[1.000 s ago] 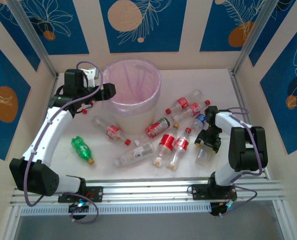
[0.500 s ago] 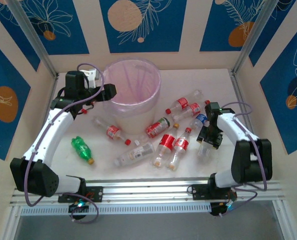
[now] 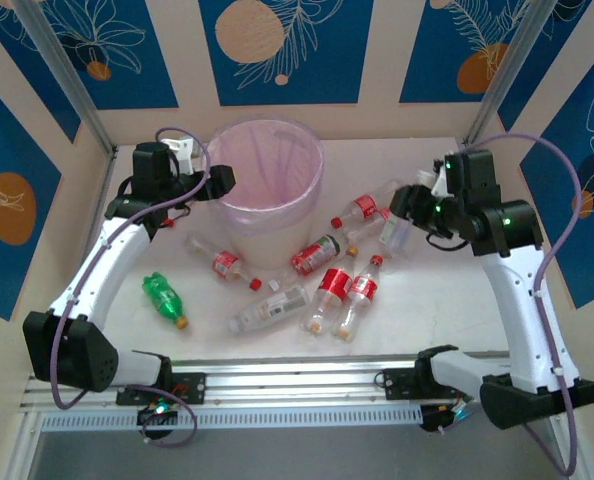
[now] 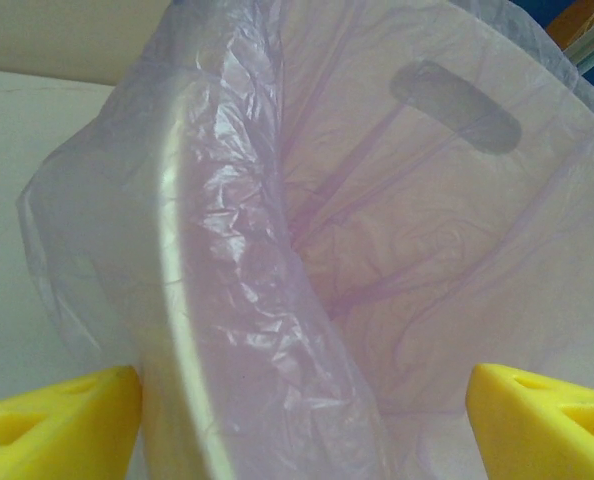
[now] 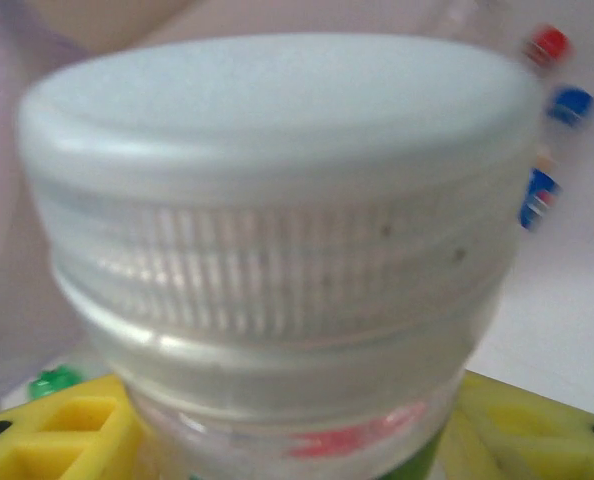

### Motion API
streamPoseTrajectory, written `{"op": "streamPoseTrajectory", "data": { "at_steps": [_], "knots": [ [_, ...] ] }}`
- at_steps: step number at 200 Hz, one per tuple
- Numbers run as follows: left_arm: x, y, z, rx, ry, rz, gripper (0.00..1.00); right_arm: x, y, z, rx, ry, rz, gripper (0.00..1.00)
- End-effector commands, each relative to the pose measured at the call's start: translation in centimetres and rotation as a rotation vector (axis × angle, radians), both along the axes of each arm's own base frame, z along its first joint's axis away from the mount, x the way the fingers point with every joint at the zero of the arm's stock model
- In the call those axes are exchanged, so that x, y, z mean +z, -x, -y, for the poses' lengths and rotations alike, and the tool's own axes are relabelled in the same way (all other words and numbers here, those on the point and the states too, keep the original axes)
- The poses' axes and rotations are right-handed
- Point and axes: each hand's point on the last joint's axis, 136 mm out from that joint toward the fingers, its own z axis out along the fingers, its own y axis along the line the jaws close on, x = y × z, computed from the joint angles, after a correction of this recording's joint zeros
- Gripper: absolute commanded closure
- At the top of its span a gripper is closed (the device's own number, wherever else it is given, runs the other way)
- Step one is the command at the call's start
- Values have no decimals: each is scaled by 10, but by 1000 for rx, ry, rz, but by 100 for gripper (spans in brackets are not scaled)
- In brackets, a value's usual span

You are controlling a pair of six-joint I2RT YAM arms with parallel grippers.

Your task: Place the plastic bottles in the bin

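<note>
Left arm (image 3: 97, 270) stretched forward, left gripper (image 3: 220, 181) wide open at the rim of the round white pail lined with lilac plastic (image 3: 262, 238), right arm (image 3: 522, 290) raised high — right gripper (image 5: 297, 435) clamped on a clear white-capped plastic bottle (image 5: 277, 200) right of the pail, other bottles (image 3: 332, 285) lay on the table (image 3: 207, 292).

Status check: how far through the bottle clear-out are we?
Done: nothing seen in the bin yet. In hand: right gripper grips a white-capped bottle; left gripper open at the bin rim. Remaining: green bottle, red-labelled bottles and others on the table.
</note>
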Motion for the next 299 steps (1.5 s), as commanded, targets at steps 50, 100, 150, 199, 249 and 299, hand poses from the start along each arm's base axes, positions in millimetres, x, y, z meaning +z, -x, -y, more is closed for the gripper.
{"op": "streamPoseTrajectory", "data": {
  "at_steps": [50,100,150,199,249,299],
  "knots": [
    [-24,13,10,-52,23,-58,16,98,-53,-154,418,-55,270,66],
    [-25,13,9,-52,14,-43,16,68,-88,-231,564,-30,199,66],
    [-27,13,11,-61,29,-51,16,0,-111,-266,612,-3,60,67],
    [-28,12,11,-58,26,-49,16,-71,-126,-275,608,90,-50,68],
    [-30,12,12,-61,27,-54,17,-134,-138,-276,596,190,-138,68],
    [-32,12,12,-62,24,-56,17,-182,-140,-281,634,245,-208,68]
  ]
}}
